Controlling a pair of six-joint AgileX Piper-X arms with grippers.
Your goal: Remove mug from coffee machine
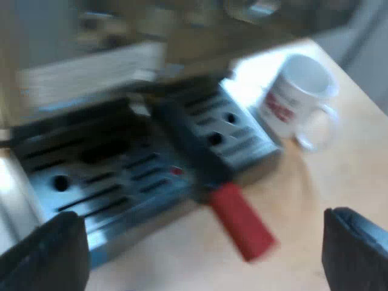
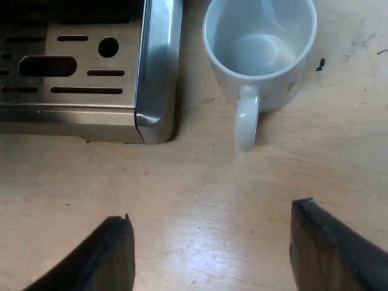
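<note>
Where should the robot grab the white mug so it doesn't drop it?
By the handle. The mug stands upright on the table beside the machine's tray, and its handle sticks straight out toward the right gripper, whose jaws are open. Coming straight in from that side looks easiest.

Both wrist views look down closely, sharing mug (image 2: 267,91) and drip tray (image 2: 154,66)

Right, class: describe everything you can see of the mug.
The mug is white, seemingly ceramic, with red print on its side and a looped handle. It is empty and upright, standing on the wooden table beside the machine's tray, not touching it.
</note>
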